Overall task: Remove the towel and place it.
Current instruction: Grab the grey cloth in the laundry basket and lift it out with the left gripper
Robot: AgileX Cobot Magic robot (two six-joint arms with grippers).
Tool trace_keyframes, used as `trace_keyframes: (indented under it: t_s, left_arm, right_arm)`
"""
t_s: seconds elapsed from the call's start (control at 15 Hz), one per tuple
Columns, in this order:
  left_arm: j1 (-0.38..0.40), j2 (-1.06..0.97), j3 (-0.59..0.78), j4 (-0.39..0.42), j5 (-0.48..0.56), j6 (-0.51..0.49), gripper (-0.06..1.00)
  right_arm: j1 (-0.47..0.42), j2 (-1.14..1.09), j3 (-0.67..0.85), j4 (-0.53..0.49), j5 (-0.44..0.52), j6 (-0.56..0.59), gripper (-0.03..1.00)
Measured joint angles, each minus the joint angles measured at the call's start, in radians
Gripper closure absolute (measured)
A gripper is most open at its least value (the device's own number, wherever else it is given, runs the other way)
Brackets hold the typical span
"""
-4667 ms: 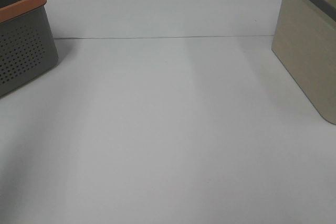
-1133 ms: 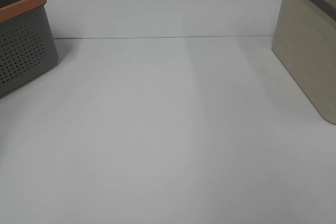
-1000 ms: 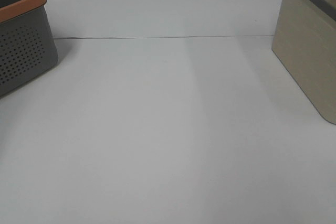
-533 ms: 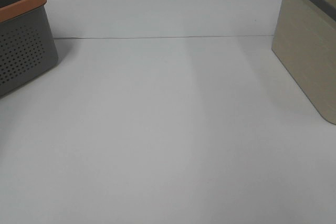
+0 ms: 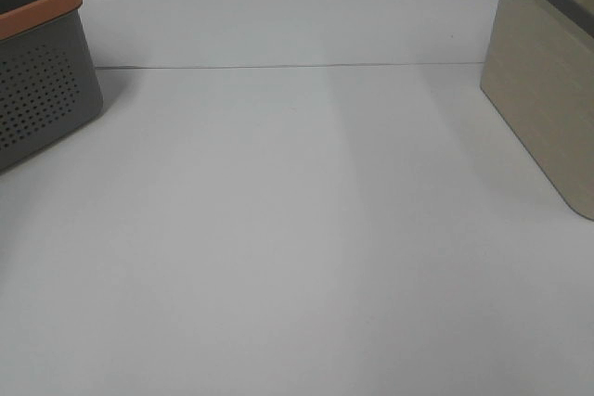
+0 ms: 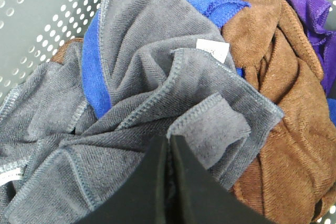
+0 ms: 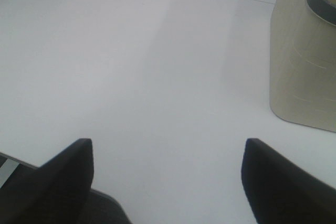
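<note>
Outwardly nothing has shifted on the table (image 5: 297, 229) lately. Left gripper (image 6: 168, 140) fingers pressed together, pinching the grey towel (image 6: 147, 77) in the far-left basket (image 5: 46, 90); lift likely next. Right gripper (image 7: 168, 150) spread, idle over table

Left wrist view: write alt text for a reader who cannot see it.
The left gripper, its black fingers closed together, touches a crumpled grey towel on top of a pile. A blue towel, a brown towel and a purple towel lie around it in a grey basket with holed walls.
</note>
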Motion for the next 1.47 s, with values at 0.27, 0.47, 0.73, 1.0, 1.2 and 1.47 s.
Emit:
trace_keyframes:
  t_s: [0.27,0.47,0.73,1.0,1.2,1.47]
  left_arm:
    - [-0.003,-0.058,0.0,0.005,-0.007,0.004,0.94]
    - [-0.019,-0.15,0.0,0.006,-0.026,0.012,0.94]
    - [-0.046,-0.25,0.0,0.007,-0.048,0.024,0.94]
    - [-0.077,-0.374,0.0,0.007,-0.172,0.0,0.94]
    - [-0.096,-0.426,-0.002,0.006,-0.255,-0.001,0.94]
    - [-0.17,-0.453,-0.038,0.006,-0.391,-0.001,0.94]
  right_arm:
    - [0.0,0.0,0.0,0.0,0.0,0.0,0.2]
    - [0.0,0.0,0.0,0.0,0.0,0.0,0.2]
    - [0.0,0.0,0.0,0.0,0.0,0.0,0.2]
    - [0.0,0.0,0.0,0.0,0.0,0.0,0.2]
    - [0.0,0.0,0.0,0.0,0.0,0.0,0.2]
    - [0.0,0.0,0.0,0.0,0.0,0.0,0.2]
